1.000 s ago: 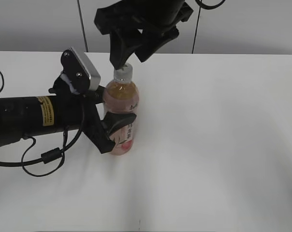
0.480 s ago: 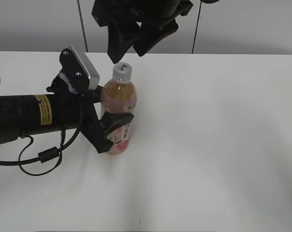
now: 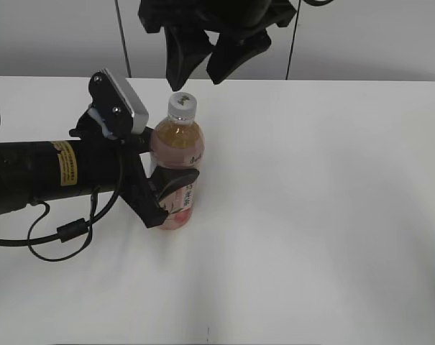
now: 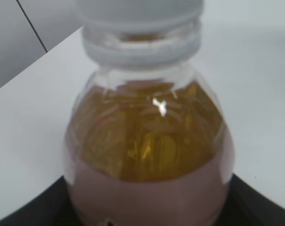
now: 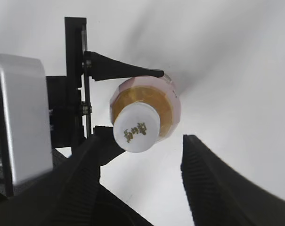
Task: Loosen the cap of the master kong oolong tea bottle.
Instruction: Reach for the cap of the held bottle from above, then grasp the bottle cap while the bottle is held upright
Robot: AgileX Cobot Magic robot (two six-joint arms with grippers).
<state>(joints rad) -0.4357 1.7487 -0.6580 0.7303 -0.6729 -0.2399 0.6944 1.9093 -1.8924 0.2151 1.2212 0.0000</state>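
The master kong oolong tea bottle (image 3: 178, 147), amber tea with a pink label, stands on the white table. My left gripper (image 3: 172, 184) is shut on its labelled body from the left; the bottle (image 4: 147, 155) fills the left wrist view, with dark jaws at both bottom corners. The white cap (image 3: 182, 106) sits on the neck with a dark mark on top (image 5: 136, 134). My right gripper (image 3: 201, 72) hangs open just above the cap, not touching it. In the right wrist view its fingers (image 5: 213, 179) stand wide on either side, the cap offset toward the left one.
The left arm (image 3: 44, 176) with its silver camera block (image 3: 120, 104) lies across the left side of the table (image 3: 318, 201). A grey wall with dark seams runs behind the table's far edge.
My right gripper has lifted off the cap and now hangs open above it. The bottle and left gripper have stayed in place.
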